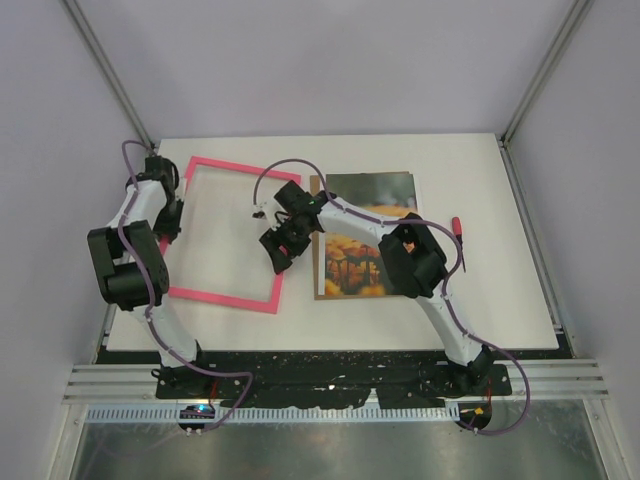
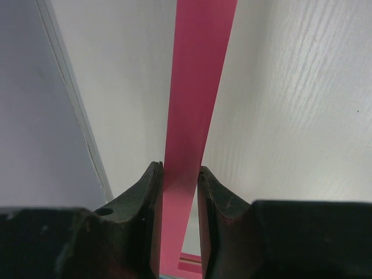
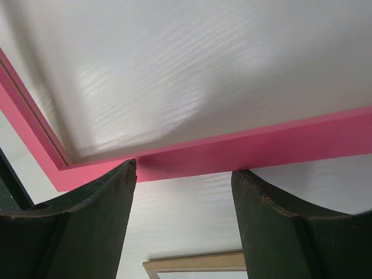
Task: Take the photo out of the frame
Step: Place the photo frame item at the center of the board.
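Photo [image 1: 352, 268] outside frame [image 1: 240, 167], just beside, L claw [image 2: 180, 174] clamps frame

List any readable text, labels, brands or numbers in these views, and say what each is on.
No text can be read in any of the three views.
photo: flower image only, with no caption or print mark visible.
frame: plain pink with no marking, in the top view and in both wrist views.
backing board: only a plain brown edge shows, with no label.
Arm housings: no lettering can be made out at this size.
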